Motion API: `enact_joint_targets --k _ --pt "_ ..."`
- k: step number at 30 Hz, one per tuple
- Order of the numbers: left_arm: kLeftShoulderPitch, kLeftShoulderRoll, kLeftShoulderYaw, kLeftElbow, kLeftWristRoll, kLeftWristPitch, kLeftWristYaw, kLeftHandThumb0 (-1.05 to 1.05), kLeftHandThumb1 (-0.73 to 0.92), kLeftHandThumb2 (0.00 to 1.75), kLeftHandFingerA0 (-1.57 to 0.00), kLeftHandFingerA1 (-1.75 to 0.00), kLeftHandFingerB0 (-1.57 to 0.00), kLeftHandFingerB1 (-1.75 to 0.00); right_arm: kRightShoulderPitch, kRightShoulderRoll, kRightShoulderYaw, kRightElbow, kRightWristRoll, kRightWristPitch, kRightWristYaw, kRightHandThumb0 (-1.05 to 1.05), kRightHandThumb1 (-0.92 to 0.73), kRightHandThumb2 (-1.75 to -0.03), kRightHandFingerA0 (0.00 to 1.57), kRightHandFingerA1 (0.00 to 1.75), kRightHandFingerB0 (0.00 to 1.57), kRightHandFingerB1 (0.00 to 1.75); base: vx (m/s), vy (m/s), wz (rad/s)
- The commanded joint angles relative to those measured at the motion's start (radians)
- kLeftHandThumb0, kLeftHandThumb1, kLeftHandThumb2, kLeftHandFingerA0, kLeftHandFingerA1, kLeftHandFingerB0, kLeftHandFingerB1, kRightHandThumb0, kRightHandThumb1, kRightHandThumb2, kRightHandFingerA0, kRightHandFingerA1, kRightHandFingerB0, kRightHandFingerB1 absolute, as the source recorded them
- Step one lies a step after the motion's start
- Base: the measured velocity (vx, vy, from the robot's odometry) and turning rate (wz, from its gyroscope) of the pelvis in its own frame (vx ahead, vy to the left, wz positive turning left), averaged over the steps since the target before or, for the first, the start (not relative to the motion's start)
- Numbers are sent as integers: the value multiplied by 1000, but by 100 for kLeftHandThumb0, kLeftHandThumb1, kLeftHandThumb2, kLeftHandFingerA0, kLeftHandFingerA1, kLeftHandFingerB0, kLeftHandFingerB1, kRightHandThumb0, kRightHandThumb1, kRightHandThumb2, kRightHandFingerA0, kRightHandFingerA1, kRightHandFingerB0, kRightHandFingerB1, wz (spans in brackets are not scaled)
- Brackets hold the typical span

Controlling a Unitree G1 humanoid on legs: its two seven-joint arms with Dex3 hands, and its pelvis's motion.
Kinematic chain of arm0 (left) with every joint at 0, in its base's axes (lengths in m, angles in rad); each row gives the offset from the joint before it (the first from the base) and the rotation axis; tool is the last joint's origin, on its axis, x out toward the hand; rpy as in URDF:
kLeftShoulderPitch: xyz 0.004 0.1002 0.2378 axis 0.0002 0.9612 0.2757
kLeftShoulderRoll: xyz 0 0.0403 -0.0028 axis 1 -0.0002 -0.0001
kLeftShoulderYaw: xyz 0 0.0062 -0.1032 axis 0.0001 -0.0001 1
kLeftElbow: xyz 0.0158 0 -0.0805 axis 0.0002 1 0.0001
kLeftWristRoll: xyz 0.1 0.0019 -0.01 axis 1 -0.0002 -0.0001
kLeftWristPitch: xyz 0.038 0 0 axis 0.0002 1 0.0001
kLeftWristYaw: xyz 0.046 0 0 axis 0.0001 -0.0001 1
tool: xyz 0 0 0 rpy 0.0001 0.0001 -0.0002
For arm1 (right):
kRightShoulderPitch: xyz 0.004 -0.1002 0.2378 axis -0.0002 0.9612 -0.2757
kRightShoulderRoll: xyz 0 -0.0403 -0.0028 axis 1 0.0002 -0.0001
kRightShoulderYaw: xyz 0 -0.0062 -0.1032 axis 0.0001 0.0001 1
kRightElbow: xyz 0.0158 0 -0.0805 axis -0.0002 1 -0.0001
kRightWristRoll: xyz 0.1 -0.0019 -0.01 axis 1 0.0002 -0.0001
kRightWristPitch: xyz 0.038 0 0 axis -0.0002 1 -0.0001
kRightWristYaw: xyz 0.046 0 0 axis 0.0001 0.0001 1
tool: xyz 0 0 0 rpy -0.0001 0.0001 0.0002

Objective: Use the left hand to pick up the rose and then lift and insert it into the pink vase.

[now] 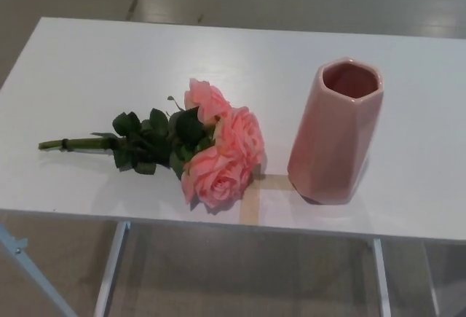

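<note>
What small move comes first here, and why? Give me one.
Probably bring the left hand in over the green stem of the rose. The rose lies flat on the white table, blooms toward the pink vase, stem end pointing to the robot's left and clear of other things. The vase stands upright and empty, and neither hand is in view.

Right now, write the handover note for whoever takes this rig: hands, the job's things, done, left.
Hands: neither left nor right shows in the head view.
Rose: a bunch of pink blooms lying flat on the white table, stem end toward the robot's left, blooms toward the vase.
Pink vase: upright to the right of the blooms, mouth open and empty, standing by tape marks.
Done: nothing.
Left: grasp the rose with the left hand, lift, insert.
</note>
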Motion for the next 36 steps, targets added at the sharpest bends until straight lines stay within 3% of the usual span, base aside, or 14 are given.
enact_joint_targets --k 1,2,3,8,9,10,11,14,20,30,36 --pt "2 7 5 18 -18 -37 -12 -25 57 57 -76 -69 -35 -34 -3 -4 -7 15 11 -33 3 -37 -64 -59 64 48 53 42 0 0 0" --pt "-17 11 -1 26 -11 -28 -10 -19 41 89 -64 -71 -21 -50 -12 -4 -3 16 5 -35 -5 -37 -64 -59 64 48 54 42 0 0 0" --pt "-22 12 -7 26 -5 -33 -5 -30 56 61 -67 -49 -34 -36 -17 -4 -2 17 3 -33 -7 -37 -64 -59 64 48 54 42 0 0 0" --pt "-24 13 -10 32 -6 -37 -4 -30 56 61 -67 -49 -34 -36 -19 -5 -1 21 3 -35 -7 -37 -64 -59 64 48 54 42 0 0 0" --pt "32 9 -14 -121 -27 -153 -73 -31 20 84 -7 -50 -7 -48 -33 -6 -1 22 3 -21 -6 -36 -63 -58 63 48 52 42 0 0 0" --pt "79 8 -12 -222 -52 -202 -133 -29 34 88 -1 -49 0 -46 -37 -6 0 24 1 -16 -9 -37 -64 -59 64 48 53 42 0 0 0" --pt "110 8 -9 -288 -76 -226 -183 -59 40 70 -5 -29 -9 -28 -38 -7 1 25 1 -15 -10 -37 -64 -59 64 48 53 42 0 0 0" --pt "194 3 -2 -488 -165 -246 -317 -59 38 75 -2 -23 -8 -25 -43 -7 0 26 1 -12 -9 -37 -64 -59 64 48 53 42 0 0 0" --pt "342 56 -7 -789 -187 -258 -360 -60 37 77 -1 -23 -5 -21 -51 -5 -1 25 3 -8 -9 -37 -63 -59 64 48 52 41 0 0 0" --pt "467 114 86 -1218 -246 -167 -350 -63 38 77 0 -15 0 -12 -69 -9 -4 29 2 -6 -18 -38 -63 -59 64 48 52 42 0 0 0" --pt "497 141 187 -1424 -237 -178 -320 -64 39 76 0 -9 0 -7 -97 -6 1 31 -5 6 -30 -37 -64 -59 64 48 54 42 0 0 0"
